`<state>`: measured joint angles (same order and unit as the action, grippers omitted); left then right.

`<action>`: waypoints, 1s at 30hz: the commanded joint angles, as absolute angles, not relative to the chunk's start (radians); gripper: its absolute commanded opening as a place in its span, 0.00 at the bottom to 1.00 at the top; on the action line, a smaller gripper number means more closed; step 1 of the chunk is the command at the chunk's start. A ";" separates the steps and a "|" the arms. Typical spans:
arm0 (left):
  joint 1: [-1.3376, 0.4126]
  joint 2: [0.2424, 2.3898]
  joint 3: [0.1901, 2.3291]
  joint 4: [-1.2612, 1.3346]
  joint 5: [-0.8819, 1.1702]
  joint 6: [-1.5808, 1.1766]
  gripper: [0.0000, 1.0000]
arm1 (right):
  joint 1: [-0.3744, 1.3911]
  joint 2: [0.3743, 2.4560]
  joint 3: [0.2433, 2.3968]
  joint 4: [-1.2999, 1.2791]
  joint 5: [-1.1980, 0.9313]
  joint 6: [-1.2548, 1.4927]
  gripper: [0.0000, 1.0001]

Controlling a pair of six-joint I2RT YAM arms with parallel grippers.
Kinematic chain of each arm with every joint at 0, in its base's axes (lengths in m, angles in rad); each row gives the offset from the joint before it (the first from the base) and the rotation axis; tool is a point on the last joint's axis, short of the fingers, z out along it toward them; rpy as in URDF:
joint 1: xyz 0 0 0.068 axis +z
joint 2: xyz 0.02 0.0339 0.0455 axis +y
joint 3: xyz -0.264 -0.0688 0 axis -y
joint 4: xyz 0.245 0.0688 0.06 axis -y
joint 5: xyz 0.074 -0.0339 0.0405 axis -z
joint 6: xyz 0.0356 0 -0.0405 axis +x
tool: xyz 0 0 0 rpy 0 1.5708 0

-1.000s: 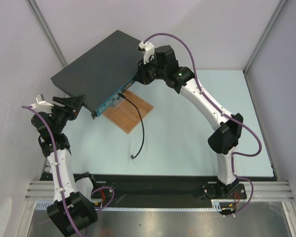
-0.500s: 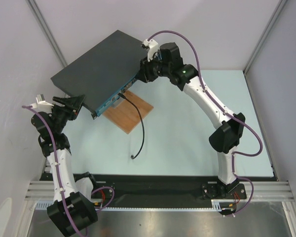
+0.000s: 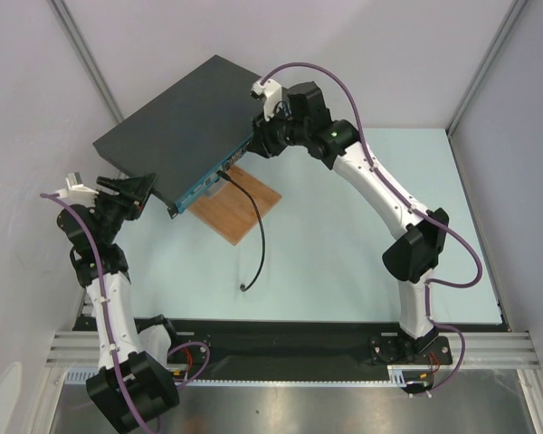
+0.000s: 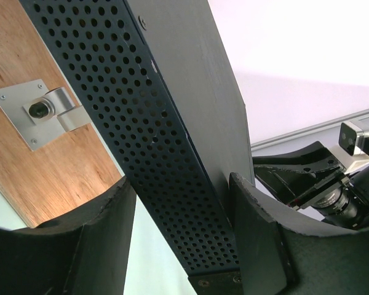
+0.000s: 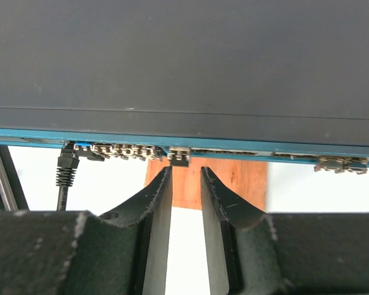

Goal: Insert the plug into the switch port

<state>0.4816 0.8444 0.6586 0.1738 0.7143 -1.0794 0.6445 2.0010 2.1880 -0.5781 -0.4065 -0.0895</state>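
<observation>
Switch (image 3: 176,127) sits diagonal at the far-left corner of the table (image 3: 344,262). Its teal front face (image 5: 246,142) is turned toward the near-right corner, and part of it overhangs the board (image 3: 249,212). Plug (image 5: 66,165) is at that face with its nose in a port just beside a row of small sockets (looks seated, we can't confirm the latch). Cable (image 3: 261,237) trails off toward the near edge. Plug's long axis runs square to the face, pointing far-left into the switch.

Key relation: the plug lies sideways along the face from the right gripper (image 5: 186,173), toward the end of the face nearer the left edge, well apart from the fingers. In the right wrist view it's off at the left, while the gripper sits centred under a different small socket. Right gripper is the nearer one to the plug; its fingers are nearly together with a slim gap and nothing between them. Left gripper (image 4: 180,178) is on the switch's short perforated side, the one facing the near-left corner. Its fingers are wide apart astride it and both tips seem to touch, so we read it as clamped on the switch.

Our call: insertion looks about done. If a last push is wanted, the right gripper would slide along the face to the plug, then press along the plug's axis while the left braces
</observation>
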 commanded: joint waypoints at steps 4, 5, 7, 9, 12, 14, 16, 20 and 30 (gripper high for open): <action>0.448 0.848 0.686 0.204 0.773 -0.946 0.00 | 0.666 1.997 2.238 -0.568 -0.365 -0.107 0.28; 0.448 0.848 0.684 0.204 0.772 -0.946 0.00 | 0.666 1.999 2.240 -0.568 -0.362 -0.109 0.28; 0.449 0.847 0.683 0.204 0.772 -0.946 0.00 | 0.667 2.003 2.240 -0.565 -0.359 -0.107 0.27; 0.448 0.847 0.681 0.204 0.772 -0.946 0.00 | 0.666 2.006 2.241 -0.561 -0.356 -0.104 0.27; 0.448 0.848 0.683 0.204 0.772 -0.946 0.00 | 0.667 2.014 2.244 -0.560 -0.353 -0.103 0.26; 0.448 0.847 0.683 0.202 0.772 -0.946 0.00 | 0.670 2.019 2.246 -0.557 -0.353 -0.103 0.25; 0.448 0.848 0.683 0.204 0.770 -0.945 0.00 | 0.670 2.022 2.249 -0.555 -0.351 -0.103 0.25; 0.448 0.851 0.686 0.201 0.772 -0.943 0.00 | 0.670 2.032 2.252 -0.551 -0.353 -0.103 0.23; 0.448 0.853 0.687 0.195 0.770 -0.940 0.00 | 0.675 2.043 2.249 -0.548 -0.351 -0.098 0.20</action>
<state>0.4816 0.8444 0.6586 0.1730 0.7143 -1.0752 0.6659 2.0216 2.2139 -0.5793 -0.3637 -0.0906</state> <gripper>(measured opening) 0.619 0.211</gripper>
